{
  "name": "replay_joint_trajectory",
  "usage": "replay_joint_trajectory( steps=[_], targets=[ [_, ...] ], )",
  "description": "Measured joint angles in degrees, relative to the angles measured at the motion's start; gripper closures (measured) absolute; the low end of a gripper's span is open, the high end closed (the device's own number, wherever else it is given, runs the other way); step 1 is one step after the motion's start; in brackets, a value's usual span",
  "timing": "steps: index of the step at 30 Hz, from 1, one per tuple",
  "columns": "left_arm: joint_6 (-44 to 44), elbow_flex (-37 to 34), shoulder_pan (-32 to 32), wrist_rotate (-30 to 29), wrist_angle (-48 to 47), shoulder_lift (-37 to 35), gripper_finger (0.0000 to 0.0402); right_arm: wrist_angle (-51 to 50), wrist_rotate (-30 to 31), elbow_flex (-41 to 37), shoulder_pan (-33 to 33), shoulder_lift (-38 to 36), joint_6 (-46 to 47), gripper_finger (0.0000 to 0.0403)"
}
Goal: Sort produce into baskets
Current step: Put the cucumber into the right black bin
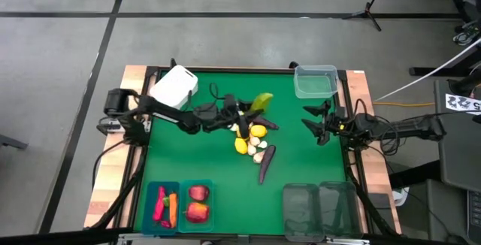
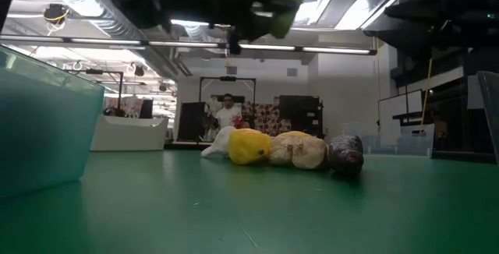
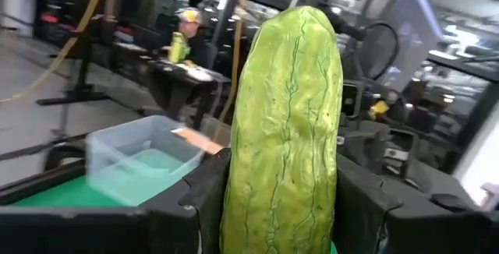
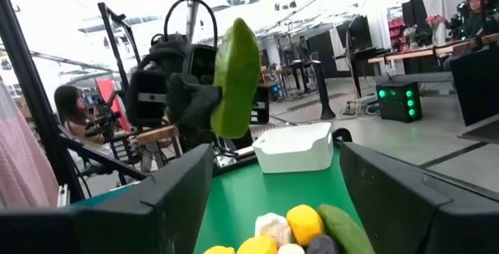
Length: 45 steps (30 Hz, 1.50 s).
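Observation:
My left gripper (image 1: 244, 111) is over the middle of the green mat, shut on a green cucumber (image 1: 263, 101), which fills the left wrist view (image 3: 284, 121) and shows high up in the low view (image 2: 281, 16). Below it a pile of yellow lemons (image 1: 258, 131), white garlic bulbs (image 1: 259, 155) and a second cucumber (image 4: 337, 227) lies on the mat. A dark purple eggplant (image 1: 267, 163) lies at the pile's near side. My right gripper (image 1: 314, 121) is open and empty at the mat's right side, its fingers pointing toward the pile. My left gripper pinches the cucumber between its two fingers, one finger (image 3: 204, 199) on each long side of its lower part (image 3: 273, 207). The fingers come about level from the table's left. The cucumber is lifted clear of the mat and sticks out past the fingers.
A white box (image 1: 174, 86) stands at the far left and a clear tub (image 1: 316, 81) at the far right. Two teal baskets (image 1: 180, 204) with red and orange produce stand near left. Two dark-tinted bins (image 1: 319, 209) stand near right. People show in the room beyond.

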Motion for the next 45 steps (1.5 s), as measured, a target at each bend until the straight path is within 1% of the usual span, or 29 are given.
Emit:
replay_joint_trajectory(
  steps=[4,8,15,24,29,32,38,42,45],
  targets=[
    [0.4,3.9,0.0,2.6,0.1,2.8,0.0231,0.9,0.0,3.8,0.0,6.8,-1.3,0.0123],
    [0.4,5.6,-0.2,4.1,-1.5,3.2,0.0231,0.9,-0.6,9.0,0.0,13.9,-3.9,0.0123],
    [2.2,6.0,-1.4,4.2,-2.1,3.2,0.0231,-0.3,-1.2,18.7,0.0,24.3,-8.9,0.0123],
    [3.8,6.0,-2.2,4.3,-2.5,3.2,0.0231,-1.2,-7.7,28.3,0.0,36.7,-10.1,0.0123],
    [4.6,6.0,-2.4,4.1,-3.2,3.2,0.0231,-0.8,-8.4,32.5,0.0,42.5,-10.8,0.0123],
    [5.2,6.0,-2.5,4.1,-3.3,3.2,0.0231,-1.2,-8.8,34.6,0.0,44.6,-12.3,0.0123],
    [6.4,6.0,-2.6,4.2,-3.3,3.2,0.0231,-3.2,-8.9,36.1,-0.1,45.2,-16.7,0.0123],
    [6.5,6.0,-2.6,4.2,-3.9,3.2,0.0231,-4.0,-6.9,36.1,-0.1,45.2,-19.3,0.0123],
    [6.5,6.0,-2.8,4.4,-5.2,3.2,0.0231,-5.1,-4.7,36.1,-0.1,45.2,-19.5,0.0123]
  ],
)
